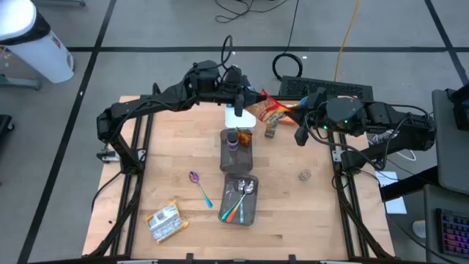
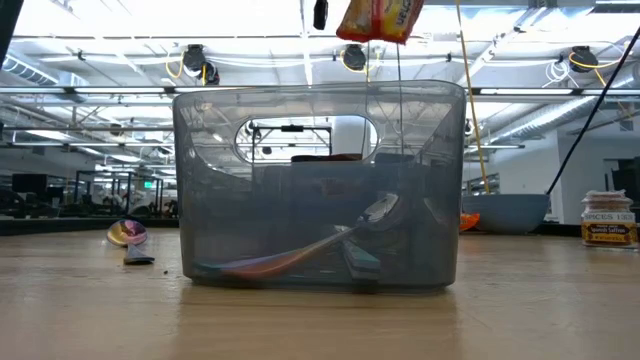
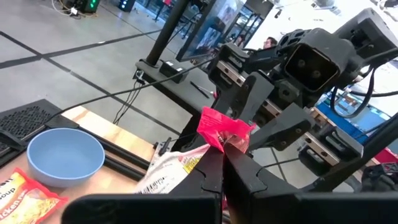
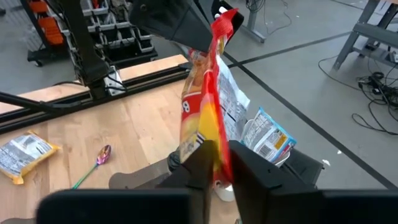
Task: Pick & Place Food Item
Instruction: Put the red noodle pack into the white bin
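Overhead, we note the red snack bag held above the table's far edge, only its ends hidden by grippers. Left gripper pinches its top corner; right gripper pinches its lower edge. Bag label unreadable.

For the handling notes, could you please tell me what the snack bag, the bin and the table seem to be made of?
Snack bag: thin glossy plastic film, judging by its crinkled, printed surface and crimped top edge.
Bin: smoky translucent plastic, smooth; the spoons inside show through its wall.
Table: pale wood, apparently butcher-block, with visible plank lines and a matte finish.
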`<state>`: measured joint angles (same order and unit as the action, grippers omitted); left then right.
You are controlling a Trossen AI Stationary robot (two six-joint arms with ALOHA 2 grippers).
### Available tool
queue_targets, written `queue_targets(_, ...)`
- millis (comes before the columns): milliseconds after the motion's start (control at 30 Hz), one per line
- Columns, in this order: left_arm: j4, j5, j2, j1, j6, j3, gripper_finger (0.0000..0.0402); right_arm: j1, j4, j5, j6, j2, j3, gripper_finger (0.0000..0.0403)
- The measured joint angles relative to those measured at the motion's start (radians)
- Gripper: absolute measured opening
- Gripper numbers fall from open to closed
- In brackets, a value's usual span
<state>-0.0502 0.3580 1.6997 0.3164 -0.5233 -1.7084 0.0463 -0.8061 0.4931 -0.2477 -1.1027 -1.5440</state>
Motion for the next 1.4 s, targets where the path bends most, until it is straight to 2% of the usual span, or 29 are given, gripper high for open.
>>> queue_targets(133,0.000,0.003,0.000,-0.001,0.000,0.000,0.0002,0.000,0.000,0.000,0.016,0.000,0.000,0.0005)
queue_targets(333,0.001,0.018,0.000,-0.001,0.016,0.000,0.0006,0.000,0.012,0.000,0.034,0.000,0.000,0.0001)
queue_targets(600,0.008,0.125,0.000,0.002,0.129,0.000,0.0014,0.000,0.023,-0.063,0.058,0.000,0.000,0.0001)
queue_targets(700,0.031,0.157,0.000,0.012,0.125,0.000,0.0037,0.000,0.024,-0.102,0.062,0.000,0.000,0.0000)
queue_targets(933,0.050,0.184,0.000,0.056,0.121,-0.001,0.0128,0.000,0.023,-0.175,0.055,0.024,0.000,0.0000)
queue_targets(1100,0.048,0.250,0.000,0.081,0.138,-0.001,0.0180,-0.001,0.022,-0.253,0.032,0.047,0.000,0.0000)
queue_targets(1233,0.044,0.300,0.000,0.081,0.182,-0.013,0.0202,-0.001,0.016,-0.364,0.000,0.060,0.000,0.0000)
queue_targets(1400,-0.097,0.308,-0.002,0.062,0.302,-0.118,0.0204,-0.001,0.013,-0.516,-0.037,0.060,0.000,0.0000)
